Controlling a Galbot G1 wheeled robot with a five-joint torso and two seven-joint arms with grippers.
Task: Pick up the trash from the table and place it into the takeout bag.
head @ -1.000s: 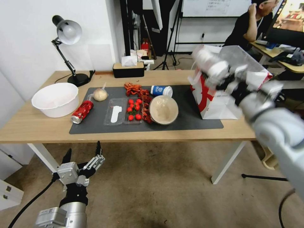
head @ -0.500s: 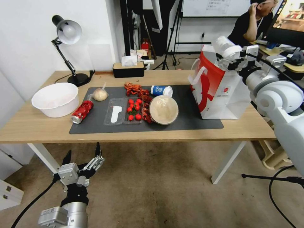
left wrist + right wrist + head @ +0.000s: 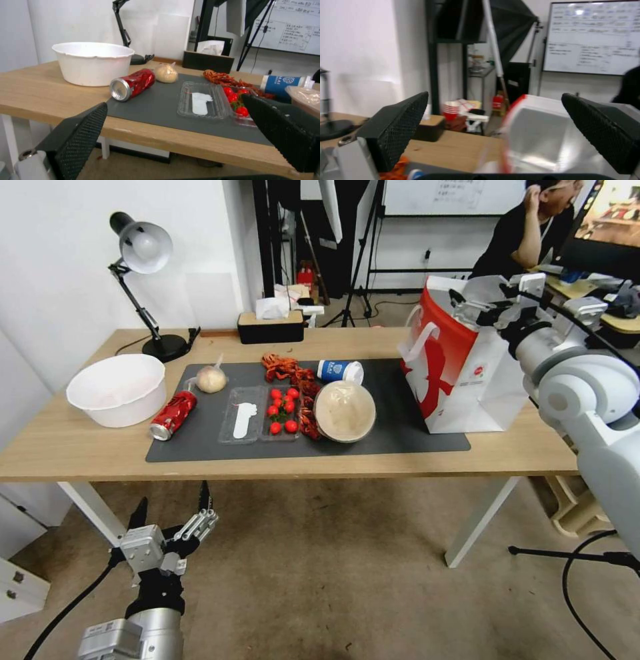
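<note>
The takeout bag (image 3: 467, 380) stands upright at the right end of the table (image 3: 80, 447), its base partly on the dark grey mat (image 3: 400, 427), red side panel turned toward the litter and its mouth open upward. In the right wrist view the bag's silvery lined interior (image 3: 540, 140) shows between the two black fingers. The right gripper (image 3: 490, 303) hovers just above the bag's open top, fingers spread apart and holding nothing.

The rest of the trash lies on the mat to the bag's left: the round tan lidded bowl (image 3: 344, 411) nearest, the blue-white paper cup (image 3: 340, 371) on its side behind it, then a clear tray (image 3: 241, 422) (with a white scrap inside) beside cherry tomatoes (image 3: 283, 410) and a line of red crayfish shells (image 3: 293, 380). Farther left lie the bagged bun (image 3: 211, 378) and the crushed red can (image 3: 173, 415), the can resting across the mat's left edge.

A white round bowl (image 3: 117, 389) sits on bare wood near the left end, with a desk lamp (image 3: 141, 280) and a tissue box (image 3: 270, 325) behind.

The left gripper (image 3: 175, 507) is held in front of the table's front edge, over the floor, fingers parted and empty.
</note>
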